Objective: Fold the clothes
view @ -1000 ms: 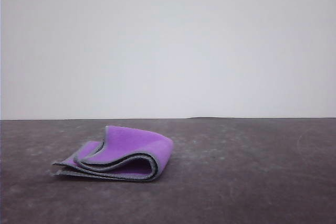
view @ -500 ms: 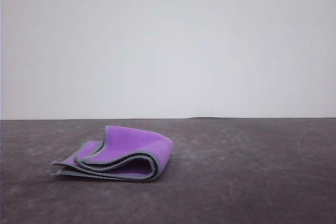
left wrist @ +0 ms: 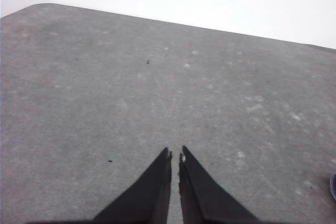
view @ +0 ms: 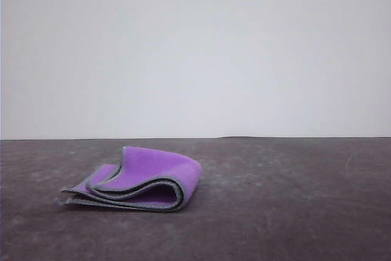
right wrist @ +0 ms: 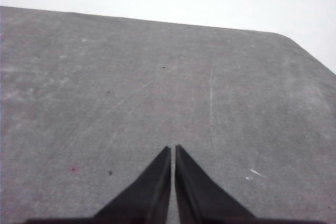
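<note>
The clothes are a small purple cloth with grey stitched edging, lying folded in loose layers on the dark table, left of centre in the front view. A dark sliver at the edge of the left wrist view may be part of it; I cannot tell. My left gripper hovers over bare table, its two black fingers together with nothing between them. My right gripper is likewise shut over bare tabletop, away from the cloth.
The dark grey table is scuffed and speckled, with a plain white wall behind it. Its far edge and rounded corners show in the wrist views.
</note>
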`<action>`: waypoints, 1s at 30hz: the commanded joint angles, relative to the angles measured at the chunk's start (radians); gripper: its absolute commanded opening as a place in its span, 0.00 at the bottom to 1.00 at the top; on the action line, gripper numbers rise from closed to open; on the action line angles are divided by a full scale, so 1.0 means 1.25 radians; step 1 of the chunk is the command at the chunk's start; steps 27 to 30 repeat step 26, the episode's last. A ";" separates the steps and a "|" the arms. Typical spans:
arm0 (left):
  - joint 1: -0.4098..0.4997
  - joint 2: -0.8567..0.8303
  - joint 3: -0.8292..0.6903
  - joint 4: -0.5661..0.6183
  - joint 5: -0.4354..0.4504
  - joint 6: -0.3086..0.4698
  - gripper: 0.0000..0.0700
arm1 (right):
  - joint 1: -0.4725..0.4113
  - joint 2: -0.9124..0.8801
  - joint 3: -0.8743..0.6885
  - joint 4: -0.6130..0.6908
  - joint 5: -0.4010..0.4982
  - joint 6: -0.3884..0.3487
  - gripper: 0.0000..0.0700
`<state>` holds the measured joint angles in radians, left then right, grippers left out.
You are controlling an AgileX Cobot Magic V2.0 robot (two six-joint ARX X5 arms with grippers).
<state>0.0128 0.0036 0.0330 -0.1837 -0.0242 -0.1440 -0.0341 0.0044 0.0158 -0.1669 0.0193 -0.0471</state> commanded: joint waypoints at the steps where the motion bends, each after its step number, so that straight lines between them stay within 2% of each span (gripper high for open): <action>1: 0.000 0.001 -0.016 -0.004 -0.002 -0.002 0.02 | -0.001 -0.001 -0.003 0.009 0.000 0.010 0.01; 30: 0.000 0.001 -0.016 -0.004 -0.002 -0.002 0.02 | -0.001 -0.001 -0.003 0.009 0.000 0.010 0.01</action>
